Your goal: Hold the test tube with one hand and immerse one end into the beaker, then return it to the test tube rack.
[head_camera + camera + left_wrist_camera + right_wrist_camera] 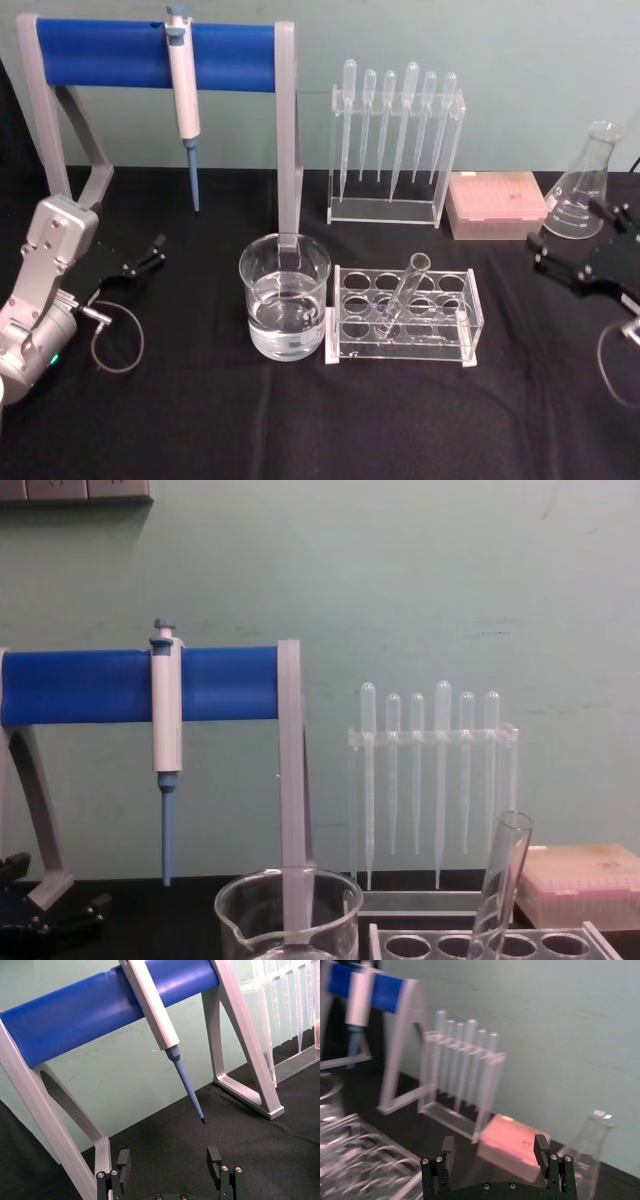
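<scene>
The test tube (405,293) leans tilted in a clear rack (402,345) at the table's middle, its flared rim up; it also rises at the chest view's lower right (503,878). Just left of the rack stands the beaker (285,297), part filled with clear liquid, spout seen in the chest view (290,912). My left gripper (150,254) rests open at the table's left, apart from both, empty between its fingers (169,1157). My right gripper (566,226) sits open at the far right, near the flask, holding nothing (495,1147).
A white-and-blue pipettor (184,95) hangs on a blue-barred stand (100,52) behind the beaker. A rack of plastic pipettes (395,140), a pink tip box (497,205) and a conical flask (585,185) stand at the back right. Black cloth covers the table.
</scene>
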Robot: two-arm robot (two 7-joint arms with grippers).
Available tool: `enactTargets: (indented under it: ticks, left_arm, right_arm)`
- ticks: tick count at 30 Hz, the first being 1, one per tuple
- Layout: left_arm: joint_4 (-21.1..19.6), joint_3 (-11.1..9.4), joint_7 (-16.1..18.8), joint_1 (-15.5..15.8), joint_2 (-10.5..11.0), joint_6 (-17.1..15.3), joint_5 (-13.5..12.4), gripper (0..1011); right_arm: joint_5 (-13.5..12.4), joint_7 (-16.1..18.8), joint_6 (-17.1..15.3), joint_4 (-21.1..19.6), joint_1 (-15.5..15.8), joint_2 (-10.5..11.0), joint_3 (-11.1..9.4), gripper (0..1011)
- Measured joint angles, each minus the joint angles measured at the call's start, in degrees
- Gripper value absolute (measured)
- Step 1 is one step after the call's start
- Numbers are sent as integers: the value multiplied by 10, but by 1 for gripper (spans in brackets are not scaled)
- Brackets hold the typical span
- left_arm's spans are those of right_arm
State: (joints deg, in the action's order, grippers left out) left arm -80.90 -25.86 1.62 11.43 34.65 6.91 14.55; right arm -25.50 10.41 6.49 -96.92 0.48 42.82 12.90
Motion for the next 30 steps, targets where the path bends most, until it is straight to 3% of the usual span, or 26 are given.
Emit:
enactTargets:
  ticks: [6, 7, 11, 14, 20, 30]
  left_arm:
    - [0, 0, 0, 0, 0, 0, 0, 1000]
    - [0, 0, 0, 0, 0, 0, 0, 1000]
    - [0, 0, 0, 0, 0, 0, 0, 1000]
    - [0, 0, 0, 0, 0, 0, 0, 1000]
    - [0, 0, 0, 0, 0, 0, 0, 1000]
    - [0, 0, 0, 0, 0, 0, 0, 1000]
  right_arm:
    - [-29, 97, 25, -10, 31, 35, -3, 1002]
    - [-29, 97, 25, -10, 31, 35, -3, 1002]
    - [-41, 160, 42, -5, 42, 44, 6, 1002]
    - [-41, 183, 48, -3, 42, 44, 13, 1002]
    - [-31, 240, 62, 5, 21, 30, 40, 1002]
    - [-23, 270, 48, 20, -17, -5, 58, 1002]
